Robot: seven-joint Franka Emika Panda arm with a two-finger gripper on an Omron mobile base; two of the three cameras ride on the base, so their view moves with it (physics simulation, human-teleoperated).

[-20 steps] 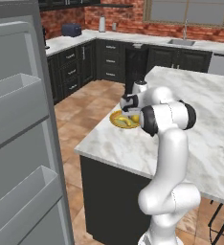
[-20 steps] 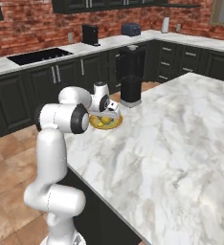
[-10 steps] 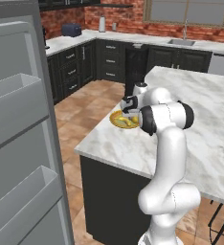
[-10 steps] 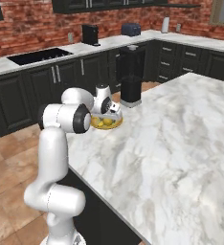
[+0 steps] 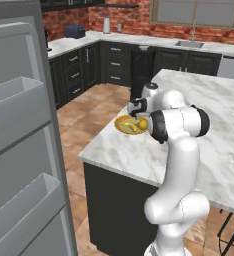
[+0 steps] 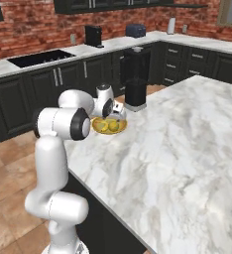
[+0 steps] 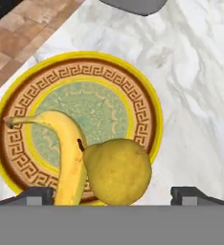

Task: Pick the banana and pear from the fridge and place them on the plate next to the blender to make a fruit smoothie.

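The yellow plate (image 7: 151, 108) lies on the marble island beside the black blender (image 6: 136, 78). On the plate rest the curved banana (image 7: 68, 147) and, touching its right side, the plump pear (image 7: 117, 170). My gripper (image 7: 115, 195) hovers just above the pear, open, its fingertips (image 7: 36, 194) standing wide on either side with gaps to the fruit. From the left base camera my gripper (image 5: 137, 113) hangs over the plate (image 5: 125, 128) near the island's corner. The right base camera has the plate (image 6: 101, 131) with both fruits under the hand. The fridge door (image 5: 19, 140) stands open at the left.
The marble island (image 6: 187, 149) stretches wide to the right of the plate. Its edge drops to the tiled floor (image 5: 89, 107) just beyond the plate. Dark cabinets with a sink (image 6: 36, 57) and small black appliances (image 6: 93, 35) line the back wall.
The jaws have spread wider and the pear now lies free on the plate beside the banana. The hand has risen a little.
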